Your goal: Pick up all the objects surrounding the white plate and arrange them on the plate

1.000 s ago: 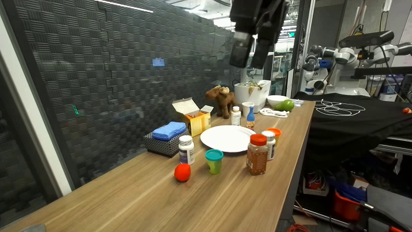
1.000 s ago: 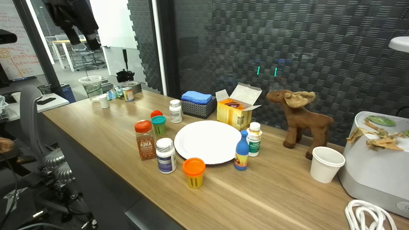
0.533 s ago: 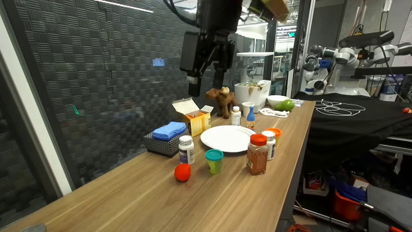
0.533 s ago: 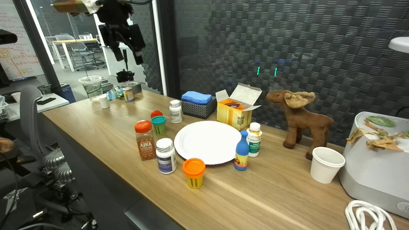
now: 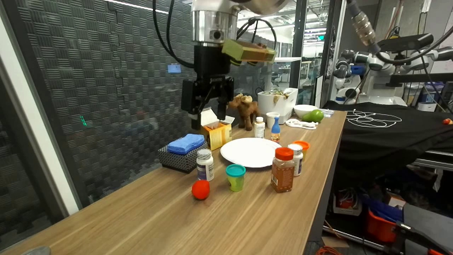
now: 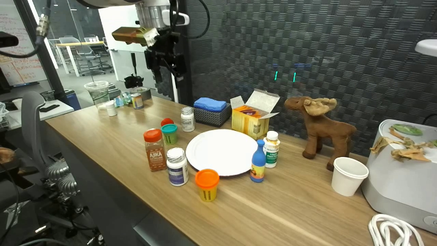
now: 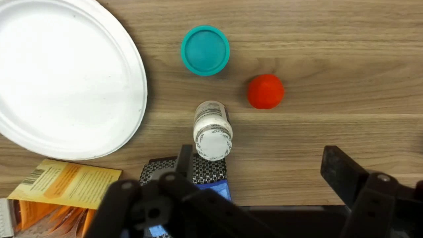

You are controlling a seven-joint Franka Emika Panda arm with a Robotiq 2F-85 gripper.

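The round white plate (image 6: 222,152) lies bare on the wooden table. Around it stand a brown red-lidded jar (image 5: 283,171), a teal-lidded green cup (image 7: 205,50), white-capped bottles (image 6: 177,167) on several sides, an orange-lidded yellow tub (image 6: 207,184) and a blue bottle (image 6: 258,161). A red ball (image 7: 265,91) rests beyond the cup, away from the plate. My gripper (image 5: 208,119) hangs high above the table, open and pointing down, with nothing held. In the wrist view, the white-capped bottle (image 7: 213,132) near the patterned box shows beside the left fingertip, well below it.
A dark patterned box (image 5: 180,159) with a blue cloth (image 5: 186,143) on top stands by the dark wall. Next to it is an open yellow box (image 6: 251,119). A brown toy moose (image 6: 321,128), white paper cup (image 6: 349,177) and white planter (image 6: 403,184) stand farther along.
My gripper has come down from high up, moving left in an exterior view and right in an exterior view, toward the wall side. It stays open, and the objects stand where they were.
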